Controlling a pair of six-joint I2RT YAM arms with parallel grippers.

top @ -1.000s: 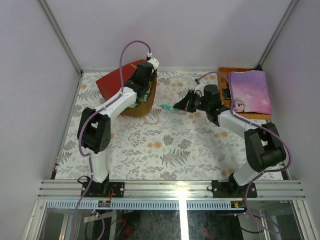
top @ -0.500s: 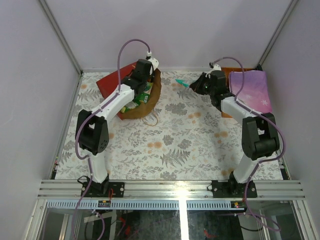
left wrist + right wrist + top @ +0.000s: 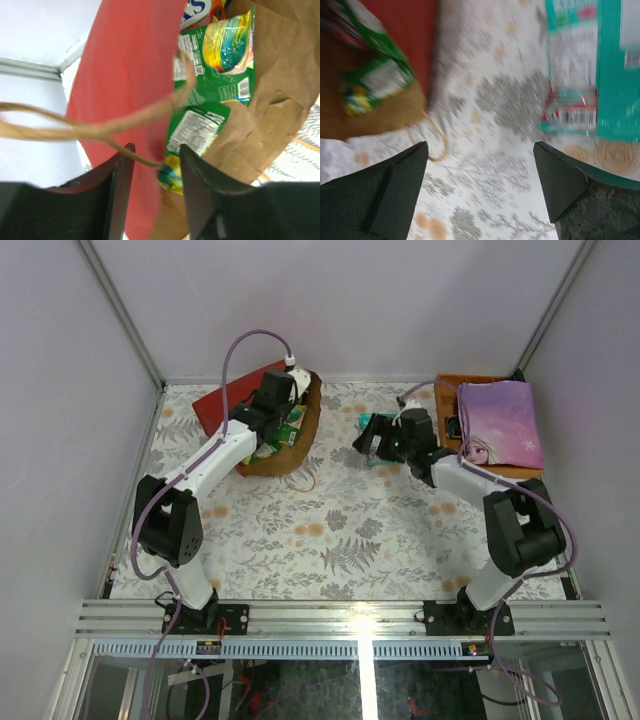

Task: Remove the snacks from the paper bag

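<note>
Red outside and brown kraft within, the paper bag (image 3: 222, 406) lies on its side at the far left of the table (image 3: 330, 530), its mouth turned toward the middle. On my left wrist feed I can see green snack packets (image 3: 220, 65) inside it, with a blue-and-white packet (image 3: 197, 7) deeper in. The left gripper (image 3: 157, 150) sits at the bag's mouth with its fingers parted by a narrow gap. The red wall's edge and the twine handle (image 3: 75, 127) cross that gap, though I can't tell whether either is touched. The right gripper (image 3: 480, 145) hangs over the floral cloth between bag and tray, spread wide with nothing in it. Teal packets (image 3: 600, 65) lie flat on the table just beyond its fingers, blurred in my right wrist feed. At the far right, a wooden tray (image 3: 470, 383) carries a purple princess cloth (image 3: 500, 425).
</note>
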